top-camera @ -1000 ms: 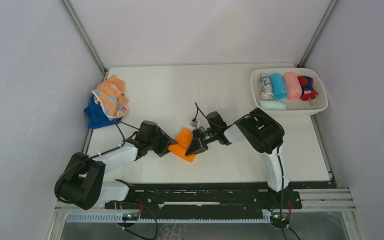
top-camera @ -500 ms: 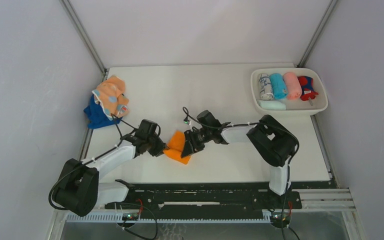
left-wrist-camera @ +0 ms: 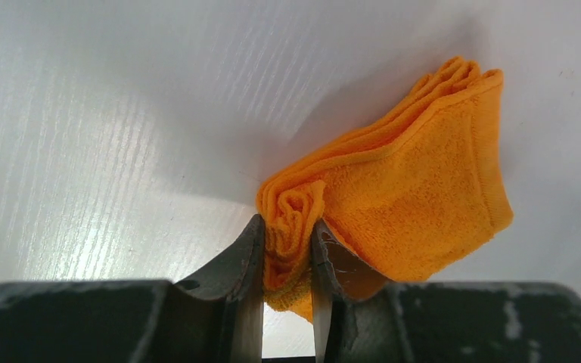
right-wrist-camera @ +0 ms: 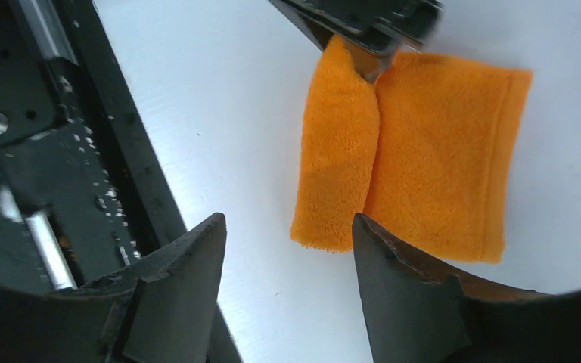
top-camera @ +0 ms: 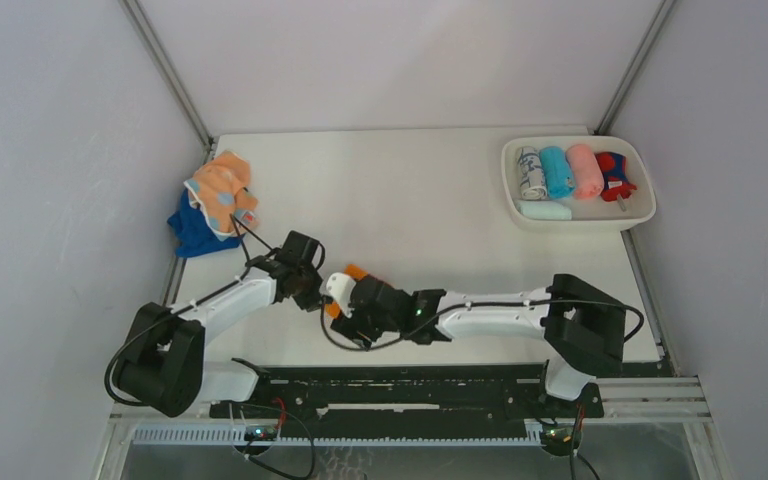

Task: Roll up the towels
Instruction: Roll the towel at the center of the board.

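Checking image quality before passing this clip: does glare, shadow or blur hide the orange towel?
Left wrist view: streaky glare on the white table, soft shadow beside the sharp bright orange terry cloth towel. Right wrist view: right end effector dark and soft in the foreground, towel sharp. Top view: even light, right arm covers most of the towel.

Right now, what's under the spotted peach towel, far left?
A dark blue towel, only its near-left part showing; the peach towel covers the rest. Anything else beneath it cannot be seen.
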Action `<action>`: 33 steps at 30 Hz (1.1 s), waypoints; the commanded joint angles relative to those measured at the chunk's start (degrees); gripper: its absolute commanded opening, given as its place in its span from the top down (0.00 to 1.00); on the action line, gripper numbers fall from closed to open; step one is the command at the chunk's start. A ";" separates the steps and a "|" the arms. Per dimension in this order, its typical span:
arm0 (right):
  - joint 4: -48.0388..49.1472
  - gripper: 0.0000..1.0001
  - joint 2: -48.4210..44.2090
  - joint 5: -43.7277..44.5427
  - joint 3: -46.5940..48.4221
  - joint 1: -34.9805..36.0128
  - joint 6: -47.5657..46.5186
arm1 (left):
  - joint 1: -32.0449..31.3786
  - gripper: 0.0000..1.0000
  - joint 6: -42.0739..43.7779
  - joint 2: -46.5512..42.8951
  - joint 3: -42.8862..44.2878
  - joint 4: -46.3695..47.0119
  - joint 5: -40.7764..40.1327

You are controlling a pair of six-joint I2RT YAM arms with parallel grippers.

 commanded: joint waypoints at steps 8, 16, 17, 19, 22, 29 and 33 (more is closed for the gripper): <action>7.00 0.37 8.58 25.60 3.05 10.34 -17.58 | 0.32 0.79 2.95 2.62 2.29 -0.80 0.31; 6.56 0.41 14.86 31.51 3.75 12.92 -20.08 | 0.30 0.79 2.87 2.93 2.34 -0.86 0.27; 6.26 0.43 15.18 31.86 3.75 13.10 -20.09 | 0.30 0.79 2.82 3.01 2.38 -0.94 0.26; 5.67 0.45 15.63 32.93 3.75 13.51 -20.17 | 0.30 0.79 2.61 3.19 2.30 -0.97 0.26; 5.54 0.45 15.85 35.54 3.70 14.52 -21.11 | 0.30 0.79 2.27 3.48 2.04 -1.09 0.18; 4.41 0.43 16.27 37.36 5.96 16.30 -22.31 | 0.30 0.79 1.71 4.01 1.98 -0.86 0.47; 3.48 0.50 17.28 37.43 6.12 16.05 -21.69 | 0.29 0.78 1.46 4.16 2.00 -0.76 0.70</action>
